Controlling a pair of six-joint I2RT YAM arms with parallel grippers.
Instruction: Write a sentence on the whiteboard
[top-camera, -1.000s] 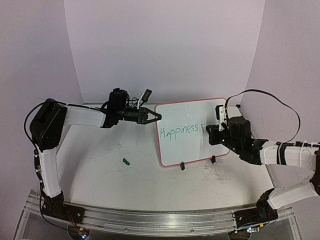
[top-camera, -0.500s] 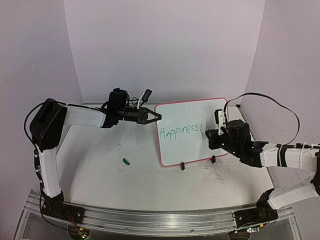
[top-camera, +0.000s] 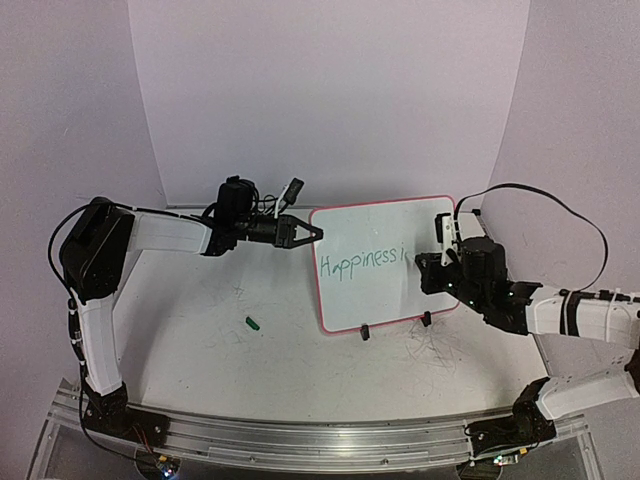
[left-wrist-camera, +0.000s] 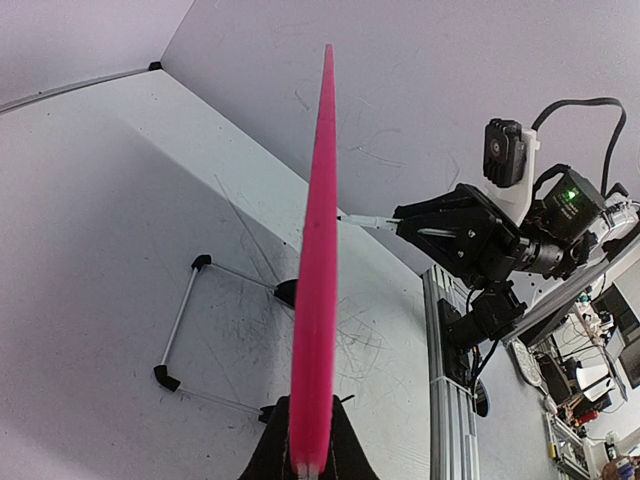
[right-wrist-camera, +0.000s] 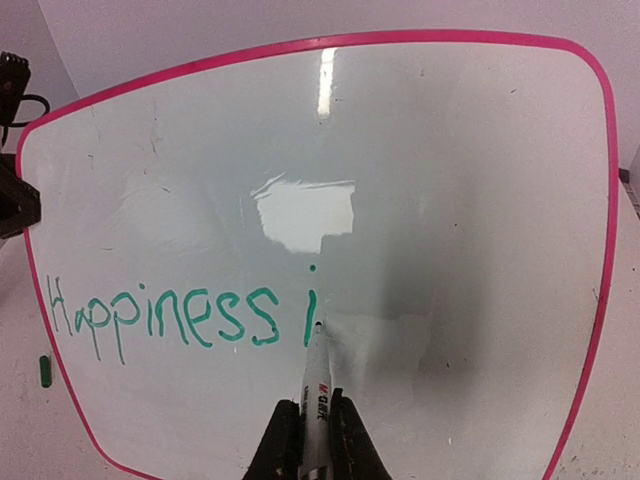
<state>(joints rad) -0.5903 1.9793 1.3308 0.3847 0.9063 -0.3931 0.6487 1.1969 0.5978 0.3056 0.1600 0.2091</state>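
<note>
The sentence (right-wrist-camera: 165, 318) is written in green marker and reads "Happiness i" on one line. It sits on the left half of the whiteboard (right-wrist-camera: 450, 200), about halfway up.

The whiteboard has a red-pink rim and stands right of centre on the table (top-camera: 200, 330). Two black clip feet (top-camera: 366, 332) prop it along its near edge.

The marker (right-wrist-camera: 316, 385) has its tip on the board at the foot of the letter "i". The right gripper (right-wrist-camera: 312, 430) is closed on the marker barrel and reaches in from the right side of the scene.

The left gripper (top-camera: 315, 233) is clamped on the rim at the board's far left corner. In the left wrist view the pink edge runs straight out from between its fingers.

A small green object (top-camera: 253, 322) lies on the table left of the board, well apart from it. Grey scribble marks (top-camera: 435, 345) show on the tabletop just near of the board's right foot.
</note>
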